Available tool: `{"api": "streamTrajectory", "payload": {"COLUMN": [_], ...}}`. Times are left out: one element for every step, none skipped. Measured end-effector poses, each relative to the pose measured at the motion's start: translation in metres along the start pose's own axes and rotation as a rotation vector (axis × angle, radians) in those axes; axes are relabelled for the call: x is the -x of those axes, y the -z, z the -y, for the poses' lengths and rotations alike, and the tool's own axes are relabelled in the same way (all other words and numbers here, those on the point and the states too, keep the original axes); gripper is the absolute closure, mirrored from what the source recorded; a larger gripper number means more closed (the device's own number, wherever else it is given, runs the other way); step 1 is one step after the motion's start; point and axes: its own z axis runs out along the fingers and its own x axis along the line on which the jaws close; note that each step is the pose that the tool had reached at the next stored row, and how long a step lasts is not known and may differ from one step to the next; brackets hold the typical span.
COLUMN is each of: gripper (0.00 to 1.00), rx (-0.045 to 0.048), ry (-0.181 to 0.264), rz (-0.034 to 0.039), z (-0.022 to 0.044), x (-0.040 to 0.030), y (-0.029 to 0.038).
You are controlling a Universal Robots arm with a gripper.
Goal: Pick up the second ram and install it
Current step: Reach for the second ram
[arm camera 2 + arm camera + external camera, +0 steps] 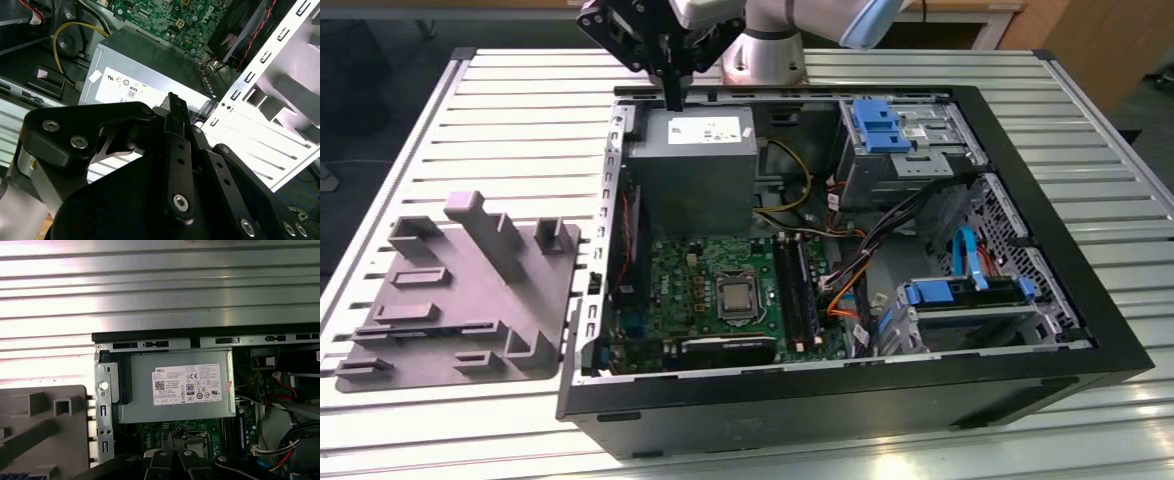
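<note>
The jaws were closed together, with nothing seen between them. The gripper (674, 103) hung tip-down above the rear edge of the computer case (1087, 300), directly over the grey power supply (691, 150). In the second wrist view its tip (173, 98) stood above the labelled face of that unit.

A thin dark strip lying in a low slot of the grey tray (470, 300), on the exterior view's left, appeared to be the second ram (424, 329). It was well apart from the gripper, though its identity could not be confirmed.

Judgement: the pick-up step was in hand and not yet done. A grasp would call for parted jaws aligned across the stick's thin faces.

Container contents:
- Computer case, lying open-side up on the slatted table (520, 120): the power supply, the green motherboard (700, 280) with its long black memory slots (794, 290), drive bays with blue brackets (881, 125) and bundled cables (847, 290).
- Tray, just beside the case: upright blocks (480, 225) and the dark strip.
</note>
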Motion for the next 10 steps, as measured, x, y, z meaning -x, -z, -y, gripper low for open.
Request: {"api": "streamTrajectory", "payload": {"gripper": [0.89, 0.89, 0.89, 0.89, 0.89, 0.89, 0.89, 0.89, 0.89, 0.89], "rx": [0.0, 0.0, 0.0, 0.0, -0.0001, 0.0, 0.0001, 0.0001, 0.0002, 0.0003], "ry": [0.0, 0.0, 0.0, 0.0, 0.0, 0.0, 0.0, 0.0, 0.0, 0.0], "rz": [0.0001, 0.0, 0.0001, 0.0, 0.0, 0.0001, 0.0001, 0.0002, 0.0002, 0.0003], "z": [0.0001, 0.0001, 0.0002, 0.0003, 0.0003, 0.0004, 0.0005, 0.0005, 0.0006, 0.0007], "x": [-0.0009, -0.0017, -0.0025, -0.0034, -0.0043, -0.0051, -0.006, -0.0069, -0.0078, -0.0086], "y": [0.0, 0.0001, 0.0, 0.0001, 0.0001, 0.0002, 0.0002, 0.0002, 0.0002, 0.0003]}}
